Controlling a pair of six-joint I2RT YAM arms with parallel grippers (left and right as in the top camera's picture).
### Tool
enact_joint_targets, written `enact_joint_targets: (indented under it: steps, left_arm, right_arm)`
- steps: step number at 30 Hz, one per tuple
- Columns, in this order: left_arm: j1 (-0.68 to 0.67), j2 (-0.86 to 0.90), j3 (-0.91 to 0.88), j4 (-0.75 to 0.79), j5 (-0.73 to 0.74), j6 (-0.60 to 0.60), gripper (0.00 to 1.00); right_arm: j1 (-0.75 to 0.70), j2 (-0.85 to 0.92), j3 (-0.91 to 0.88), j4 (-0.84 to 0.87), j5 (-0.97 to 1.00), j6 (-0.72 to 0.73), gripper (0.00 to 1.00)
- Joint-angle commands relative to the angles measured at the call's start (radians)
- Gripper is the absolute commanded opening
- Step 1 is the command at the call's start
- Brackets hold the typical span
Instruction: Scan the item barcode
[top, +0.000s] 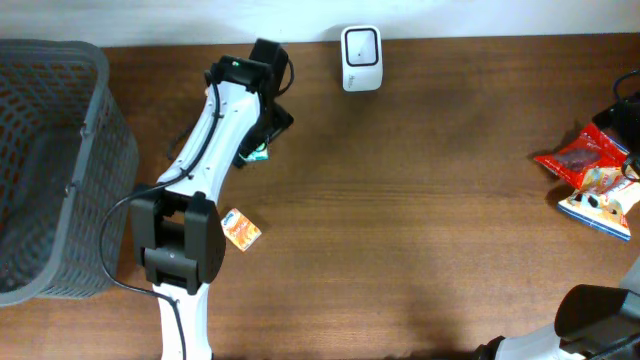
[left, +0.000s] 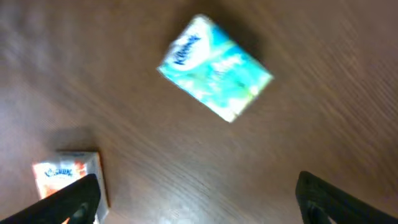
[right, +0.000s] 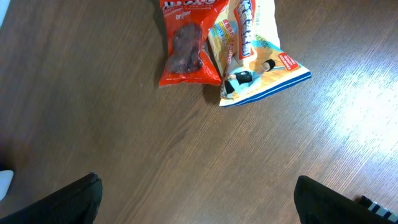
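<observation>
Left pincer (left: 202, 202) stands spread wide, gripping nothing. The small teal-and-white tissue pack (left: 214, 68) lies skewed on the brown wooden table (left: 323, 124) beneath it. Its white arm (top: 215, 130) stretches forward, wrist tipped down, left of the white boxy barcode scanner (top: 360, 45). Right pincer (right: 199, 202) also gapes, empty.

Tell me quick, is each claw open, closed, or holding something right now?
Left claw: open, holding nothing.
Right claw: open, holding nothing.
</observation>
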Motion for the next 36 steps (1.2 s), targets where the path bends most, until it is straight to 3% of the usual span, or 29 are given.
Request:
enact_joint_targets:
  steps: [1,5,7,9,13,16,21,24,26,29,31,33,36]
  left_arm:
    - [0.015,-0.005,-0.099,0.13,0.0,-0.177,0.99]
    - [0.061,-0.004,-0.146,0.279,0.09,-0.28,0.98]
    - [0.074,-0.003,-0.158,0.304,0.092,-0.294,0.86]
    - [0.076,-0.003,-0.166,0.303,0.079,-0.339,0.8]
    - [0.08,-0.003,-0.227,0.348,0.085,-0.446,0.79]
    - [0.08,-0.003,-0.299,0.391,0.083,-0.539,0.62]
    - [0.092,-0.003,-0.37,0.481,0.056,-0.543,0.62]
    - [0.098,-0.003,-0.384,0.481,0.031,-0.54,0.45]
    - [0.098,-0.003,-0.384,0.483,0.031,-0.476,0.3]
    - [0.096,-0.003,-0.384,0.496,0.058,-0.336,0.19]
    - [0.094,-0.003,-0.384,0.573,0.162,-0.047,0.17]
    - [0.08,-0.003,-0.384,0.63,0.259,0.169,0.1]
    - [0.043,-0.003,-0.384,0.687,0.397,0.415,0.11]
  right_arm:
    - [0.006,0.001,0.006,-0.001,-0.001,0.011,0.99]
    - [0.006,0.001,0.006,0.0,-0.001,0.011,0.98]
    - [0.006,0.001,0.006,0.0,-0.001,0.012,0.99]
    - [0.006,0.001,0.006,-0.001,-0.001,0.012,0.99]
    - [0.006,0.001,0.006,-0.001,-0.001,0.012,0.99]
    - [0.006,0.001,0.006,-0.001,-0.001,0.011,0.99]
    - [0.006,0.001,0.006,-0.001,-0.001,0.012,0.99]
    - [0.006,0.001,0.006,-0.001,-0.001,0.011,0.99]
    - [0.006,0.001,0.006,0.0,-0.001,0.011,0.99]
    - [0.006,0.001,0.006,-0.001,-0.001,0.011,0.99]
    - [0.006,0.001,0.006,0.0,-0.001,0.012,0.99]
    - [0.006,0.001,0.006,-0.001,-0.001,0.012,0.99]
    - [0.006,0.001,0.006,-0.001,-0.001,0.011,0.99]
